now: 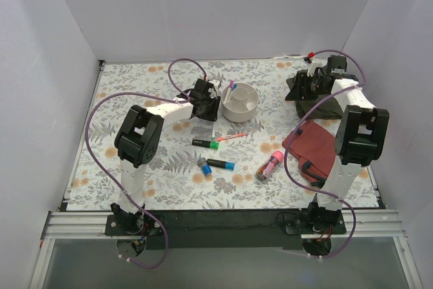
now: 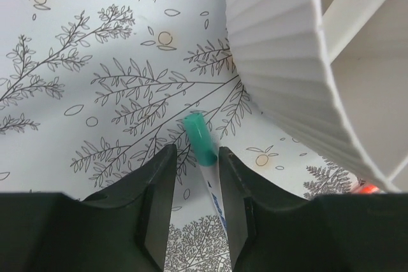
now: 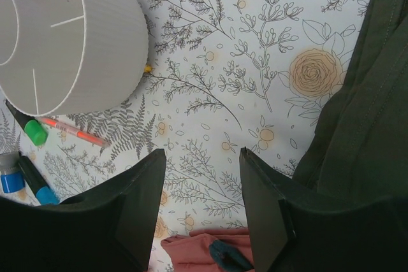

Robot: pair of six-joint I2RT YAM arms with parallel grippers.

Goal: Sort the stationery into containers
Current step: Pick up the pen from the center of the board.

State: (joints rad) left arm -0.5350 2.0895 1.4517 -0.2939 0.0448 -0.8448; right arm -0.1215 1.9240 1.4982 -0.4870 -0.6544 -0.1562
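The off-white ribbed cup point(image 1: 241, 103) holds thin pens with a blue and a pink cap point(image 1: 231, 86). My left gripper point(image 1: 208, 109) is low at the cup's left side, its fingers a little apart either side of a white pen with a green cap point(image 2: 200, 137) that lies on the table against the right finger. A green-capped black marker point(image 1: 205, 143), an orange-pink pen point(image 1: 231, 137), a blue-capped black marker point(image 1: 221, 164), a grey-blue stub point(image 1: 203, 166) and a fat pink marker point(image 1: 269, 165) lie in front of the cup. My right gripper point(image 1: 298, 93) is open and empty, right of the cup point(image 3: 70, 36).
A red pouch point(image 1: 314, 150) lies at the right by the right arm. A dark green cloth point(image 3: 363, 93) lies behind it under the right gripper's right side. White walls close in the flowered mat on three sides.
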